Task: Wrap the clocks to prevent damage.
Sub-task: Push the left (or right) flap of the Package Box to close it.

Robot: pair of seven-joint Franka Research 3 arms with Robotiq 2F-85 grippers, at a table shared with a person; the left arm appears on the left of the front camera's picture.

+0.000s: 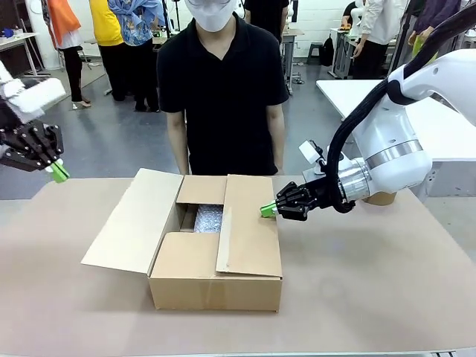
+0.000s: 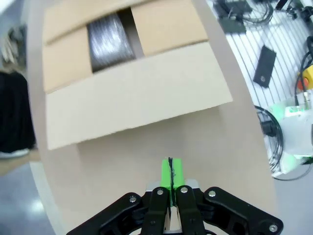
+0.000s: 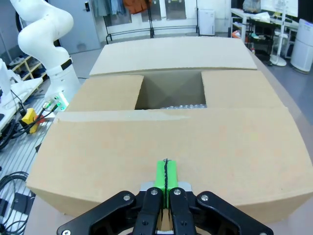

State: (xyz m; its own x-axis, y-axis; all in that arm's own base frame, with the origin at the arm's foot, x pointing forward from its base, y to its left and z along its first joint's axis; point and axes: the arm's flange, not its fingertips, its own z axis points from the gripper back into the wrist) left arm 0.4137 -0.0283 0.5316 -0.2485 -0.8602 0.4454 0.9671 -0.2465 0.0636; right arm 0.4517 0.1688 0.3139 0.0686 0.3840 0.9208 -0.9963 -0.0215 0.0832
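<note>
Clocks (image 1: pixel 209 218), a greyish bundle in bubble wrap, lie inside the cardboard box (image 1: pixel 216 279), visible through the gap between its flaps. My right gripper (image 1: pixel 268 210), fingers pressed shut on nothing, reaches in level from the right, tip at the right flap (image 1: pixel 249 230) (likely to press it flat). My left gripper (image 1: pixel 59 173), likewise shut and empty, hangs raised, well clear of the splayed left flap (image 1: pixel 130 219), tip angled down.

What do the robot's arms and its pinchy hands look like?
Both arms, the left arm and the right arm, are smooth, rounded and white. The right one has a shiny silver ring near its wrist and a black cable bundle running along it. The left gripper and the right gripper are black, with jointed links and small screws, tipped with bright green pads.
</note>
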